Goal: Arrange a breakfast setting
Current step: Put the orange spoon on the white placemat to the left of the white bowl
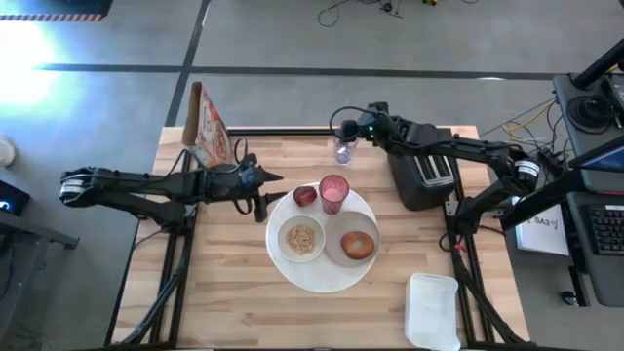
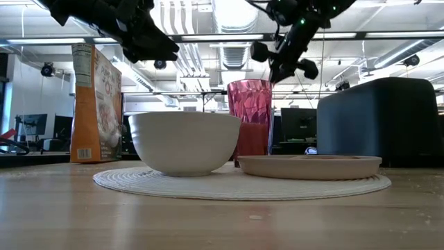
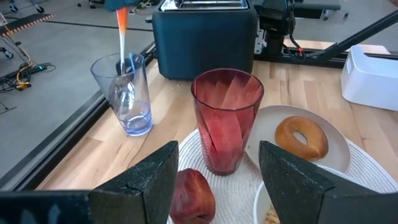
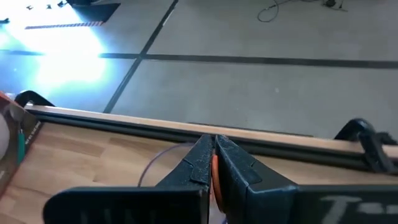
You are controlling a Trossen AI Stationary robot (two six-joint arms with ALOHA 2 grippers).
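Here, metal spoon pinched in right fingers, over clear glass.

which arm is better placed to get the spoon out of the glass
Right. The right gripper is directly above the clear stemless glass, jaws shut on the orange-handled metal spoon. The left gripper, open, is beside the big round white plate.

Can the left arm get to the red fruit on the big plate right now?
Probably yes. The left gripper hangs open at the big round white plate's left edge, with the dark-red fruit just ahead between its fingers. Nothing sits between them; the pink cup stands behind the fruit.
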